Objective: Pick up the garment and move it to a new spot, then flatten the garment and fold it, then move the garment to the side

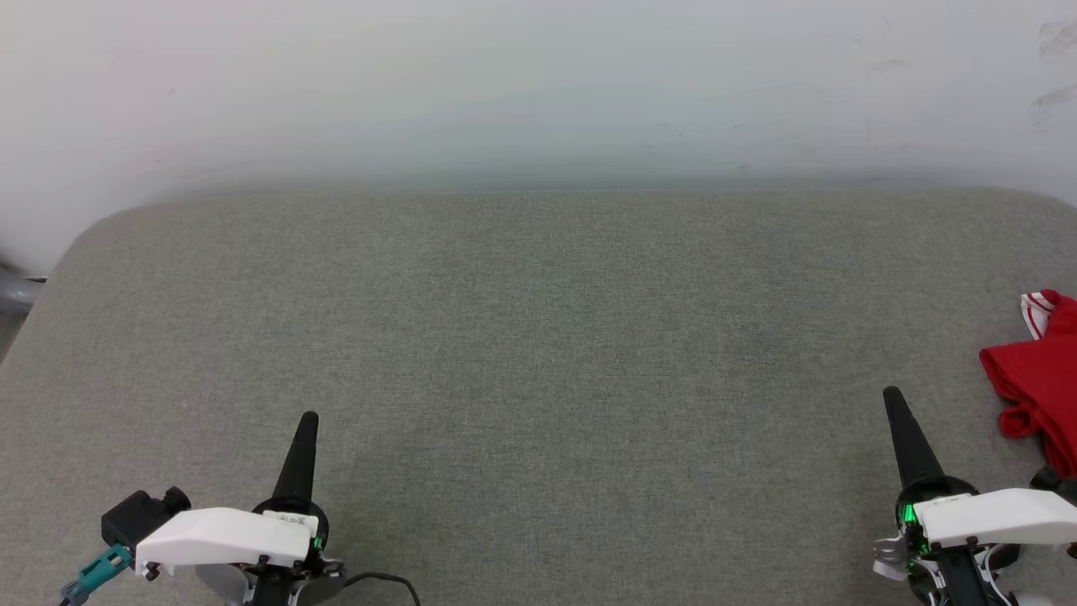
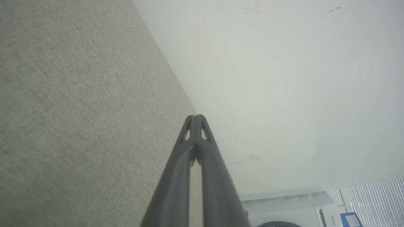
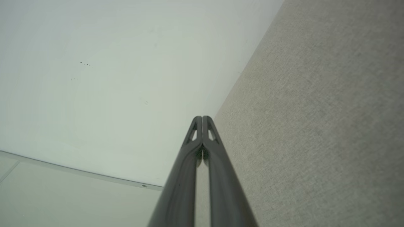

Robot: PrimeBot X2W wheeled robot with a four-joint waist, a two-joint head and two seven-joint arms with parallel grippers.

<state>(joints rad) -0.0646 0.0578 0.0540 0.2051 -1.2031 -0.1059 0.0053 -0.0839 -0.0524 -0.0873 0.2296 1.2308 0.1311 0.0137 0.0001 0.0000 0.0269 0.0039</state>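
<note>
The red garment (image 1: 1043, 379) lies bunched at the far right edge of the grey fabric surface, a white striped sleeve trim showing at its top; most of it runs out of the head view. My right gripper (image 1: 892, 396) points up at the lower right, shut and empty, just left of the garment and apart from it. At the lower left my left gripper (image 1: 309, 418) is also shut and empty, far from the garment. Each wrist view shows its gripper's tips pressed together, the left gripper (image 2: 196, 117) and the right gripper (image 3: 202, 118), over the fabric and the wall.
The grey fabric surface (image 1: 538, 353) spreads wide between the two arms. A white wall (image 1: 538, 84) rises along its far edge. A white appliance (image 2: 284, 208) and window blinds (image 2: 375, 198) show in the left wrist view's corner.
</note>
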